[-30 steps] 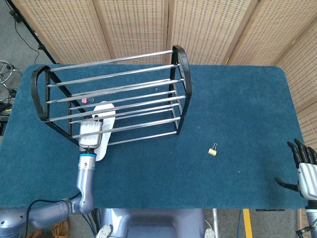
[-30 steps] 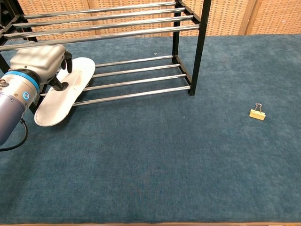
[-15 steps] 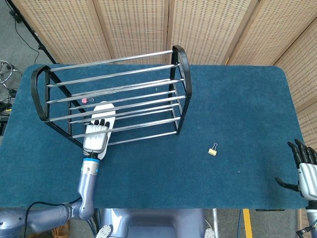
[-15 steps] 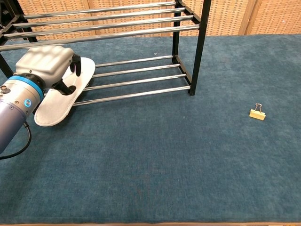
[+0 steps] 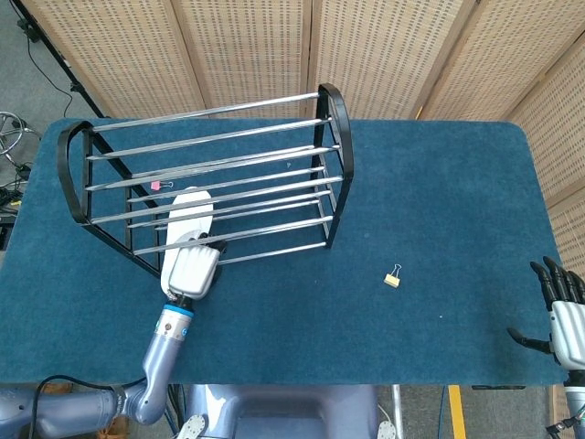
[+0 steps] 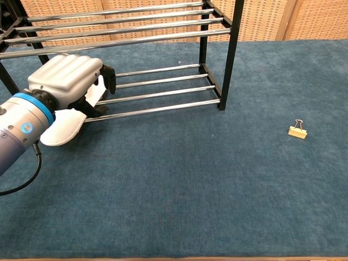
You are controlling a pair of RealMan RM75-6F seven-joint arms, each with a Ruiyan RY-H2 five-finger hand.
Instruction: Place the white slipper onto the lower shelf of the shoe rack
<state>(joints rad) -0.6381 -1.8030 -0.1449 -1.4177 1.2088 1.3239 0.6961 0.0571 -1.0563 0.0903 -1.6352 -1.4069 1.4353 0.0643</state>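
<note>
Left hand [image 6: 69,81] moves right, fingers-curled over the white slipper [image 5: 190,212], lying half on the shoe rack's [image 5: 322,151] lower shelf with heel overhanging onto the worktop [image 6: 217,179]; an off-centre push could jam it between bars; right hand [image 5: 562,309] idle, spread.

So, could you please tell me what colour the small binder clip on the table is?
Pale yellow binder clip, clearest in the chest view.

head: high, looking down (whole table [image 5: 439,183]) | chest: low, near | shared: shoe rack [image 5: 331,165]
</note>
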